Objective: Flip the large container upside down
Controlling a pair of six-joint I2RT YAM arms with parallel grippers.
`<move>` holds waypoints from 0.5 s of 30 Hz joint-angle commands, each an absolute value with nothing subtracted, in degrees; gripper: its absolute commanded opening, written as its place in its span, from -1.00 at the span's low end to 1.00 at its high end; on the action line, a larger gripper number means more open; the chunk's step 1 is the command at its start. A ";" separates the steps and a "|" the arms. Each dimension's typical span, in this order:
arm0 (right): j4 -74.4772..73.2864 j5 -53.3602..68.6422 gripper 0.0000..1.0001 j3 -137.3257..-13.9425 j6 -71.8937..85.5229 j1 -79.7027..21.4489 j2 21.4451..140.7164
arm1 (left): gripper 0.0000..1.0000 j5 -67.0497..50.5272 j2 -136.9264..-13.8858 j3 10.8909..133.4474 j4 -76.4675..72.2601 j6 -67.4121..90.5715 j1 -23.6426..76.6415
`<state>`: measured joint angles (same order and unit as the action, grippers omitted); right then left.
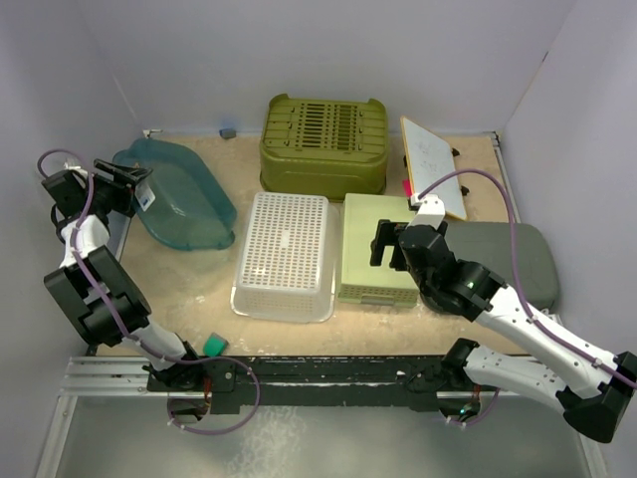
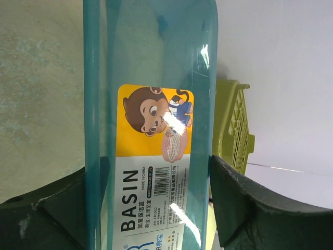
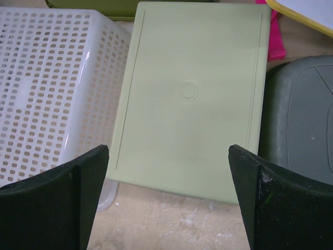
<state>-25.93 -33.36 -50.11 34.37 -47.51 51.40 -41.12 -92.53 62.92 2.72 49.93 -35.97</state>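
Note:
The large container, a teal see-through basin [image 1: 184, 204], stands tipped up on its side at the left of the table, its hollow facing left. My left gripper [image 1: 134, 184] is opening around its rim wall at the printed "BASIN" sticker. In the left wrist view the basin [image 2: 151, 78] fills the middle, with a dark finger [image 2: 244, 208] of my gripper on each side of the wall. My right gripper [image 1: 388, 244] is open and empty, hovering over the near edge of a light green box [image 3: 192, 94]; in its own view it [image 3: 169, 156] holds nothing.
A white perforated basket [image 1: 284, 254] lies bottom up in the middle, beside the light green box [image 1: 376, 249]. An olive slatted crate [image 1: 323, 144] sits bottom up at the back. A grey lid [image 1: 532, 259] lies at the right, with a whiteboard [image 1: 433, 164] behind it. A small teal piece [image 1: 214, 346] lies near the front rail.

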 commanded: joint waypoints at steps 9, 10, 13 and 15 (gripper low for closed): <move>-22.47 -32.32 0.97 -50.47 34.65 -47.61 52.21 | 0.43 -24.09 -89.18 61.73 23.13 32.54 -34.72; -22.43 -32.28 0.97 -50.45 34.63 -47.59 52.21 | 0.43 -24.14 -88.73 61.89 23.40 32.71 -34.72; -22.38 -32.08 0.97 -50.42 34.64 -47.62 52.21 | 0.44 -24.69 -87.02 62.39 23.51 33.19 -34.63; -22.41 -32.00 0.97 -50.36 34.67 -47.55 52.17 | 0.44 -25.13 -85.95 62.77 23.49 32.99 -34.62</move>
